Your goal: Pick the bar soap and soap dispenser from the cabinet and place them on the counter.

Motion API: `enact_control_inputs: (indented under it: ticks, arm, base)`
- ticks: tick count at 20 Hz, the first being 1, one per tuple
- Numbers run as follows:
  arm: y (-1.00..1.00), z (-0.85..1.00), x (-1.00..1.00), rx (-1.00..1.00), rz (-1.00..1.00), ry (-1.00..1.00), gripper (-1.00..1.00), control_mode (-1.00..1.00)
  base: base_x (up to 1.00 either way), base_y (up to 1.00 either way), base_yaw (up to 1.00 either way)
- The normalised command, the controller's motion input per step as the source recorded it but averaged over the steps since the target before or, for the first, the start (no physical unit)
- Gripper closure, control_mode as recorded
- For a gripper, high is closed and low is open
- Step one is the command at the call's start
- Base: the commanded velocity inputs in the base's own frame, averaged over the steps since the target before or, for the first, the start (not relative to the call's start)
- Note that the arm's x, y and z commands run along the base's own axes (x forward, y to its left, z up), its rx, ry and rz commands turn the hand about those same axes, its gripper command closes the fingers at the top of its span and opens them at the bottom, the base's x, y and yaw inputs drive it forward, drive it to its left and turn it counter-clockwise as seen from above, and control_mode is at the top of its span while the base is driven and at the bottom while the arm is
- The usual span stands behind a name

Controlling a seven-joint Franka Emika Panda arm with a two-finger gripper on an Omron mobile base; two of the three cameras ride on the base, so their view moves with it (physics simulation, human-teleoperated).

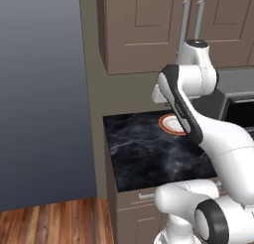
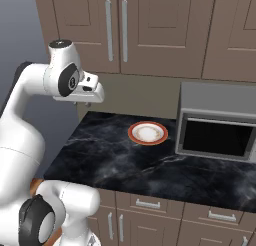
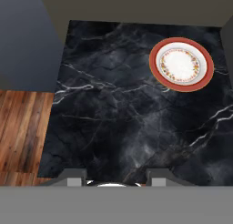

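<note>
The brown wooden cabinet (image 1: 144, 34) (image 2: 160, 30) hangs above the counter with its panelled doors shut, two silver bar handles (image 2: 115, 30) side by side. The bar soap and the soap dispenser are hidden. Below lies the black marble counter (image 1: 144, 151) (image 2: 110, 155) (image 3: 113, 118). My gripper (image 2: 88, 102) (image 3: 117, 175) hovers high over the counter's left half and points straight down. It is open, its two dark fingertips (image 3: 75, 175) apart with nothing between them.
A red-rimmed white plate (image 1: 168, 123) (image 2: 148, 133) (image 3: 181, 64) sits at the back of the counter. A grey microwave (image 2: 217, 125) (image 1: 238, 101) stands to its right. A grey wall (image 1: 39, 89) and wooden floor (image 1: 49, 220) (image 3: 18, 127) lie left of the counter's edge.
</note>
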Motion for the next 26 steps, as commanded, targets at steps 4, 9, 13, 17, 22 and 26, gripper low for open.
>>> enact_control_inputs:
  ticks: [4,9,13,17,22,26]
  arm:
    - [-0.05,0.0,-0.05,0.0,-0.01,0.0,-1.0,-1.0]
    - [-0.03,0.0,-0.11,0.0,-0.02,-0.02,-1.0,-1.0]
    - [-0.02,0.0,-0.12,0.0,0.0,-0.01,-1.0,-1.0]
    - [-0.05,0.03,-0.22,0.02,0.0,-0.06,-1.0,-1.0]
    - [-0.06,0.15,-0.25,0.01,0.0,-0.17,-1.0,-1.0]
    - [-0.19,0.15,-0.18,0.02,0.0,-0.13,-1.0,-1.0]
  base:
    - [0.0,0.0,0.0]
    - [0.0,0.0,0.0]
    - [0.0,0.0,0.0]
    - [0.0,0.0,0.0]
    - [0.0,0.0,0.0]
    - [0.0,0.0,0.0]
